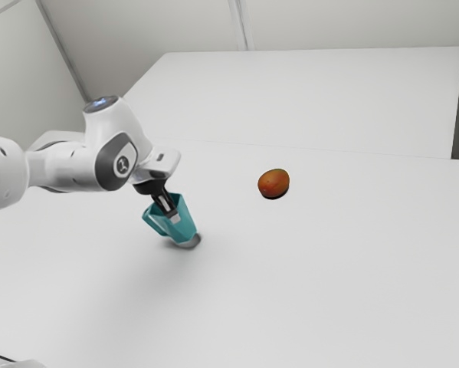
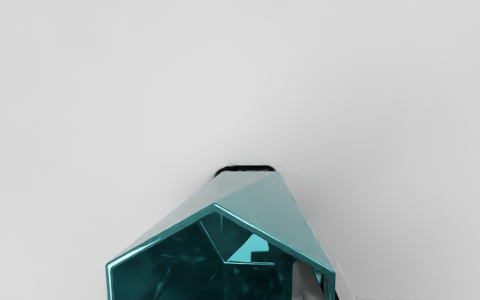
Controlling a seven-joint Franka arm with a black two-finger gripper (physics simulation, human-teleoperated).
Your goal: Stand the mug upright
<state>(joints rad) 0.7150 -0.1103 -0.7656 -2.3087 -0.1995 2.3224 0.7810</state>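
"What's closest to the lens?"

"The teal mug (image 2: 261, 202), mouth first in the wrist view. Its angular rim (image 2: 273, 238) is nearest, and the faceted sides narrow away toward the base."

"And the gripper (image 1: 174, 218)? Is it holding anything?"

"Yes, it's closed on the mug's wall. One finger (image 2: 304, 281) is inside the mouth, the other finger (image 2: 341, 283) outside, with the wall pinched between them."

"Is the mug upright, then?"

"No, it's leaning. In the exterior view the mouth tips up toward the upper left and the base points down toward the exterior view's right."

"Where is it, exactly?"

"Below the hand, right at the white table (image 1: 329, 268). There's a dark shadow just beside the base, but I can't tell whether the base touches the tabletop."

"How does the arm come in?"

"The white arm (image 1: 57, 167) reaches in from the exterior view's left, with the black gripper angled down to the mug."

"Anything else about?"

"An orange-red fruit (image 1: 273, 182), rounded and a bit oval; I can't say which kind. It sits on the table toward the exterior view's right, well apart from the mug, a thin dark shadow under it."
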